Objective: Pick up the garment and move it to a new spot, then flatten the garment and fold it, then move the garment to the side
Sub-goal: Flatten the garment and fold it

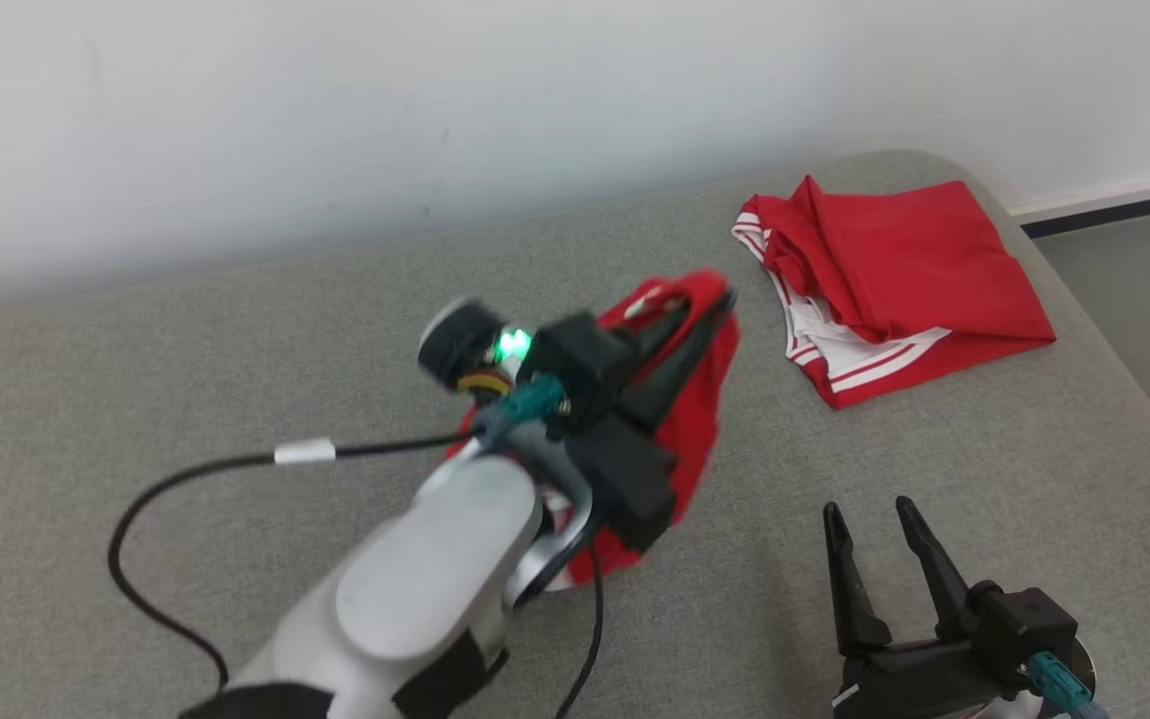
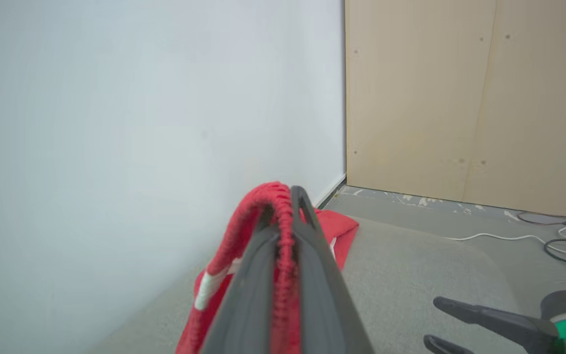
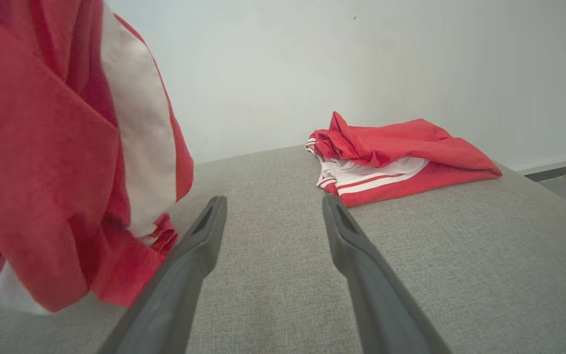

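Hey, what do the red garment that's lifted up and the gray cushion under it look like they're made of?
The lifted garment looks like soft, matte cloth, perhaps cotton or a blend: it drapes and creases, with white stripes and a ribbed-looking edge. The cushion looks like gray upholstery fabric, matte, with a fine visible weave.

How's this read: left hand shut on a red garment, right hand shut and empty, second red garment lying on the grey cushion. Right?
One error: the right hand is open, fingers spread and empty, as the right wrist view shows. The rest stands: left hand shut on the red garment, second red garment lying on the grey cushion.
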